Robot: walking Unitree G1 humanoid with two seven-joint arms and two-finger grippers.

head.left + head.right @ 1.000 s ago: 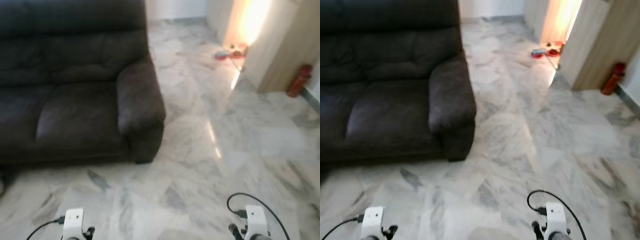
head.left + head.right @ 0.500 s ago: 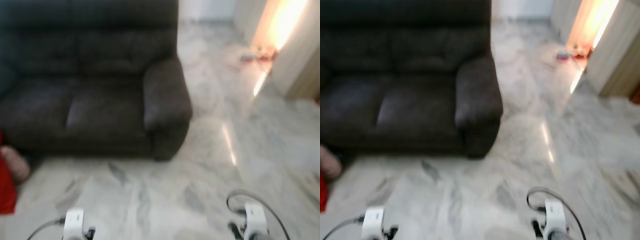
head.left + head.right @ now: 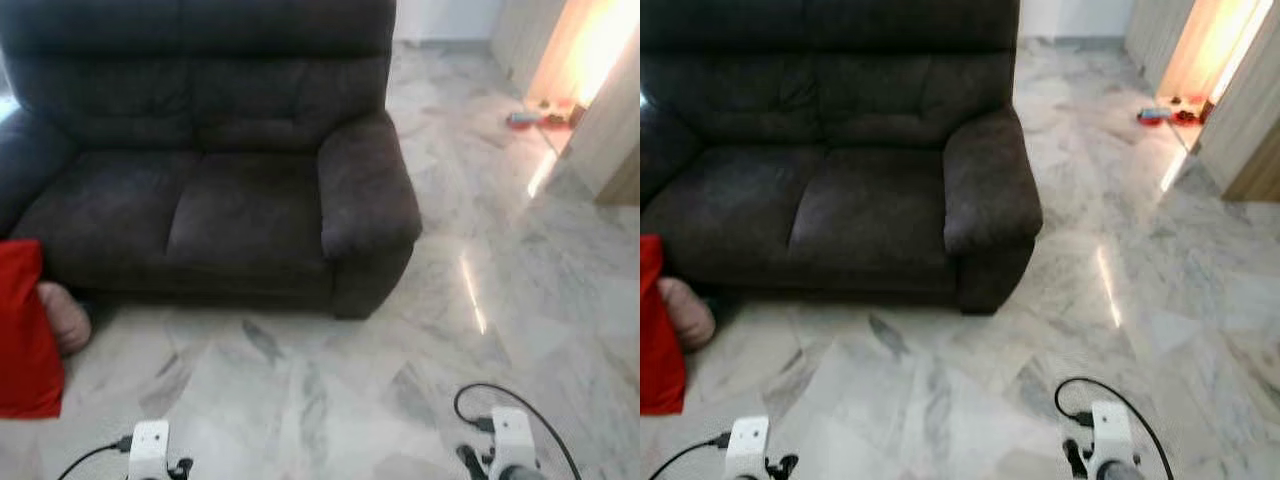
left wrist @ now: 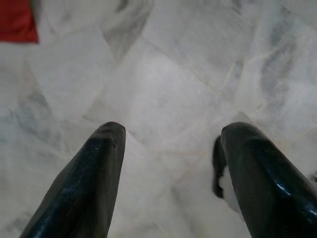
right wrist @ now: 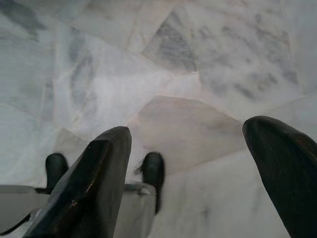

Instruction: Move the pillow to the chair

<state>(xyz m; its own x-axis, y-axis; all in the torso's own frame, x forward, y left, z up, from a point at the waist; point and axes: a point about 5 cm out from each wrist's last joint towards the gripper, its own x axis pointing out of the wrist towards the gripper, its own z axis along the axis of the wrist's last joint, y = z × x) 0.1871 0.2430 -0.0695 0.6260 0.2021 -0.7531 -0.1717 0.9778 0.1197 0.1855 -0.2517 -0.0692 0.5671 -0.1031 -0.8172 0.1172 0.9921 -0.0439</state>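
Left jaws (image 4: 171,173): spread wide apart and holding nothing, hanging low over the marble floor (image 3: 330,400); the two black fingers (image 4: 81,183) point down at pale veined tiles, with a scrap of red at the far corner of that wrist view.
Right jaws (image 5: 198,188): also spread wide and empty, over the same floor, with the robot's own left gripper (image 5: 153,171) showing between the fingers.
Arms: both wrists sit at the bottom edge of the head views, left (image 3: 148,445) and right (image 3: 512,440), each with a black cable looping off it.
Pillow: a rounded pinkish cushion (image 3: 62,316) lies on the floor at the sofa's front left corner, partly tucked against the sofa base and half hidden behind a red cloth; whether this is the task's pillow I cannot tell for sure.
Red cloth (image 3: 25,330): a flat red piece at the left edge of the view, overlapping the pinkish cushion.
Sofa (image 3: 210,170): dark two-seat, straight ahead, seat cushions bare; its right armrest (image 3: 365,195) bulges toward the open floor.
Far right: a bright doorway (image 3: 590,45) with wooden panels beside it, and small red and blue items (image 3: 530,118) on the floor near its threshold, too small to identify.
Between robot and sofa: open marble floor.
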